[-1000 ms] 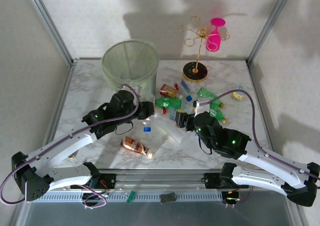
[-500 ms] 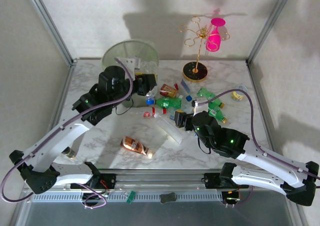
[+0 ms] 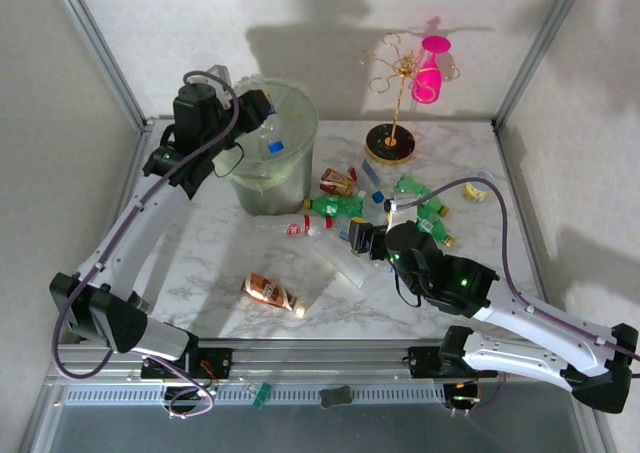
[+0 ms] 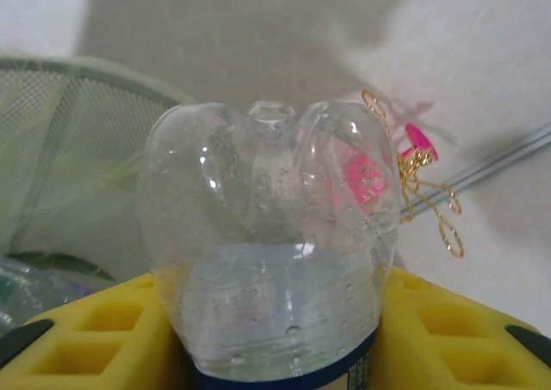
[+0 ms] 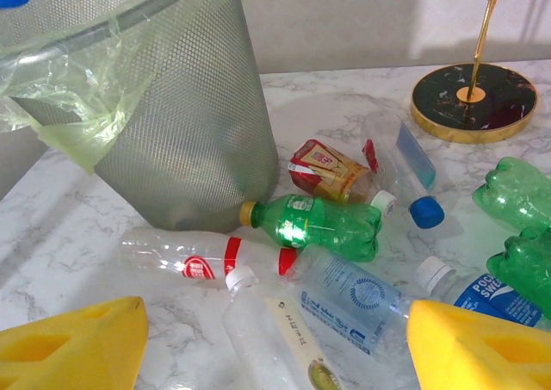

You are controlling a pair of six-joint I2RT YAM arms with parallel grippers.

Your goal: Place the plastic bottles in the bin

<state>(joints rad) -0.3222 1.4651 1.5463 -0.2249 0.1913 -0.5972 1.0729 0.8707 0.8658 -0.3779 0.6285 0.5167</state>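
Observation:
My left gripper is shut on a clear plastic bottle with a blue cap, held over the open top of the bin. In the left wrist view the bottle's lobed base sits squeezed between the yellow pads, with the bin's mesh behind. My right gripper stands open and well above a pile of bottles on the table. Before it lie a green bottle, a clear red-labelled one, a clear white-capped one and a blue-printed one.
A gold stand with a pink glass rises from a black base at the back right. More green bottles lie right of the pile. A brown bottle lies alone near the front. Metal frame posts stand at both sides.
The left arm has lifted the clear bottle off the table and swung it back and left, over the bin. The right arm has barely moved.

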